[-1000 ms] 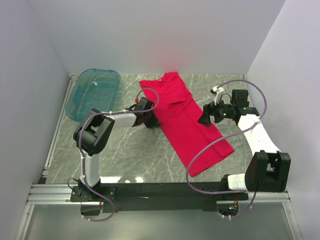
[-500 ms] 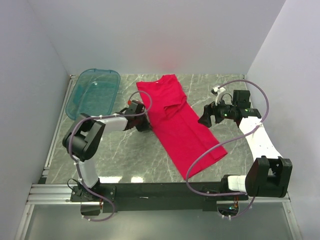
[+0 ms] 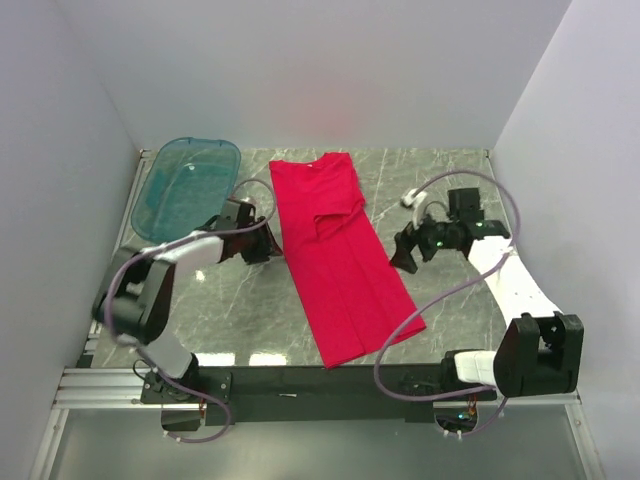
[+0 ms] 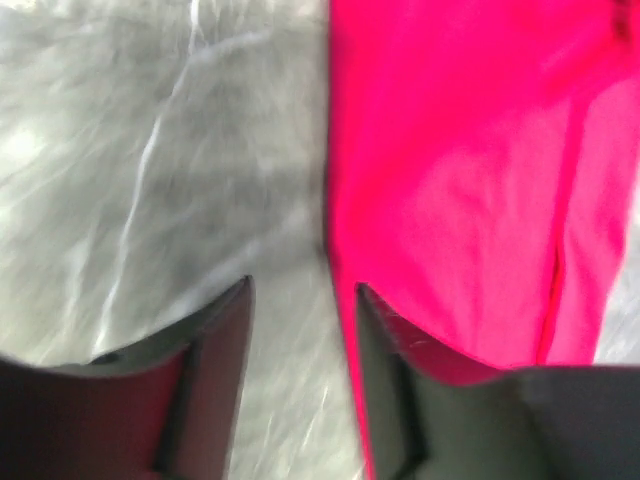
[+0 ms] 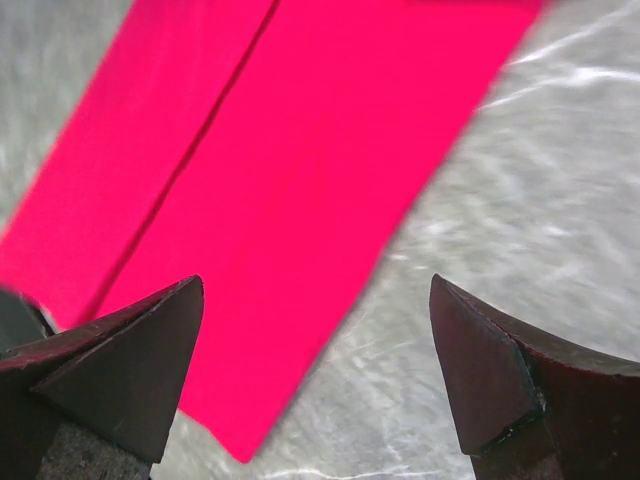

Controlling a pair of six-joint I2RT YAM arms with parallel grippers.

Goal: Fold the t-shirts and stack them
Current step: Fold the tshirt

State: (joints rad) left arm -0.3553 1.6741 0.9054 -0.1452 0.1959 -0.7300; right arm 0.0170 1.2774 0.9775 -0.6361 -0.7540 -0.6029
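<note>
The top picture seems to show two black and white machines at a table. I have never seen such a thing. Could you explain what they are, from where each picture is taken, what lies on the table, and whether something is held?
They are two robot arms, fixed side by side at the near edge of a grey marble table. The wide picture comes from a camera above and behind them. The other two come from small cameras on the wrists, so the dark shapes at the bottom are each arm's own two fingers. On the table lie a red t-shirt, laid out as a long strip, and at the far left a teal plastic tub. The left gripper is at the shirt's left edge, the right gripper near its right edge. Both are open and hold nothing.
</note>
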